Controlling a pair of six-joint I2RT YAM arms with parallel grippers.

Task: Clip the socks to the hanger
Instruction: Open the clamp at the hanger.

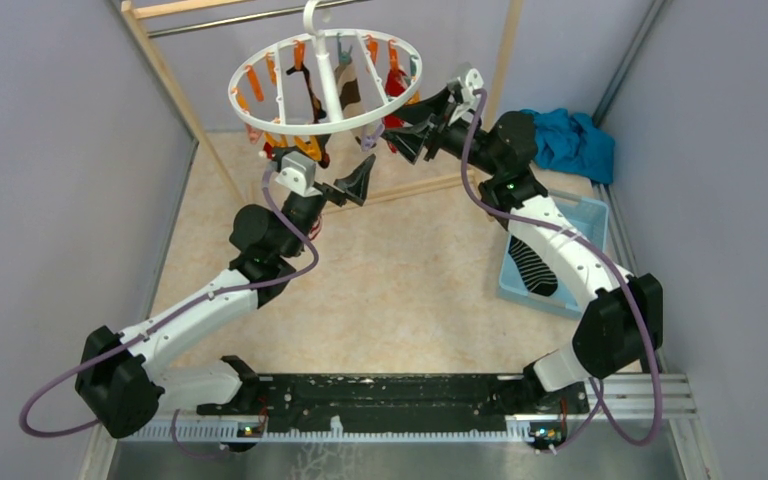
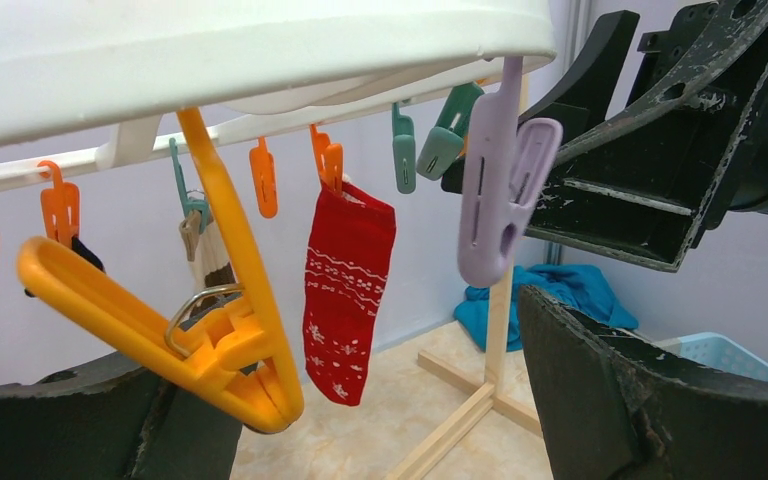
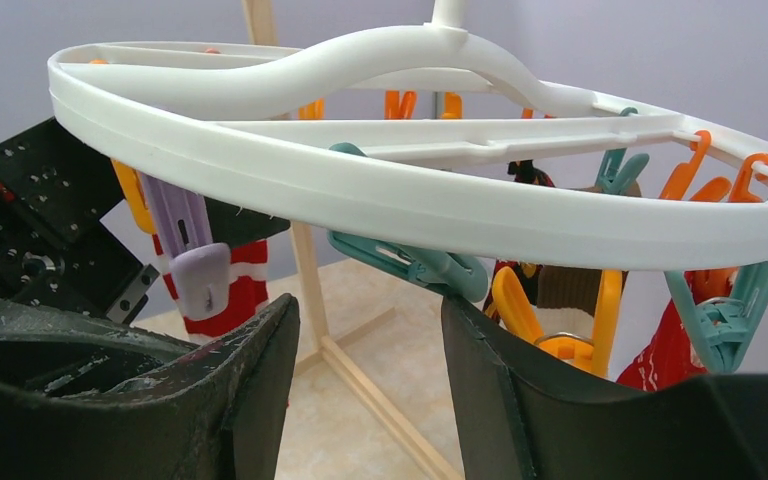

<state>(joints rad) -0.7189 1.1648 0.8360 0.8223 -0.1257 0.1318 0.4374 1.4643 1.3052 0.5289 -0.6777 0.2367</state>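
Note:
The white ring hanger hangs from the rod with several socks clipped on. A red patterned sock hangs from an orange clip in the left wrist view. A red-and-white striped sock shows behind a lilac clip. A black striped sock lies in the blue basket. My left gripper is open under the ring's near edge, with a big orange clip against its left finger. My right gripper is half open and empty at the ring's right side, just below a teal clip.
The wooden rack's foot bars and post stand under the hanger. A teal-blue cloth heap lies at the back right. The grey side walls stand close on both sides. The two grippers are close together under the ring.

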